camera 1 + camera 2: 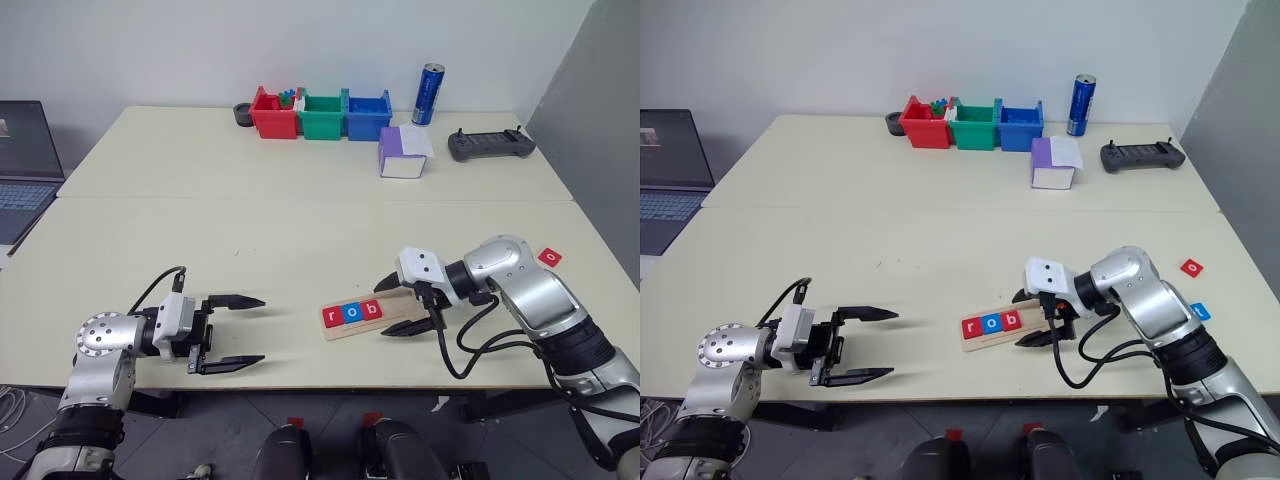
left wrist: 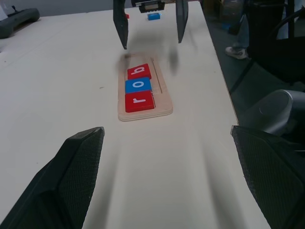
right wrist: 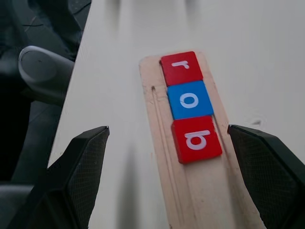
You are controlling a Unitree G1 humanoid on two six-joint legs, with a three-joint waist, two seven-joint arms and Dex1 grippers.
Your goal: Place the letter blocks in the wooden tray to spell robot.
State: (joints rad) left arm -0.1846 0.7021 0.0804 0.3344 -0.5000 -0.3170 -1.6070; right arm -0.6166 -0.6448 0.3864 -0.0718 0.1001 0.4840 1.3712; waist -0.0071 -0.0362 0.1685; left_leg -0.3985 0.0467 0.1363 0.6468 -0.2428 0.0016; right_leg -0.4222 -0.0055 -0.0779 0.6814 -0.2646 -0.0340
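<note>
The wooden tray [image 1: 398, 309] lies near the table's front edge. It holds three letter blocks side by side: a red r [image 1: 332, 317], a blue o [image 1: 351, 313] and a red b [image 1: 371, 309]. My right gripper [image 1: 390, 308] is open at the tray's bare right end, one finger on each side of it and nothing held. Right of that arm, a red block [image 1: 1191, 267] and a blue block [image 1: 1201, 311] lie loose on the table. My left gripper [image 1: 260, 330] is open and empty, left of the tray and pointing toward it.
Red [image 1: 273, 115], green [image 1: 322, 117] and blue [image 1: 367, 116] bins stand at the back. Near them are a blue can [image 1: 429, 94], a purple and white box [image 1: 402, 153] and a black controller [image 1: 490, 144]. A laptop [image 1: 25, 165] sits at far left.
</note>
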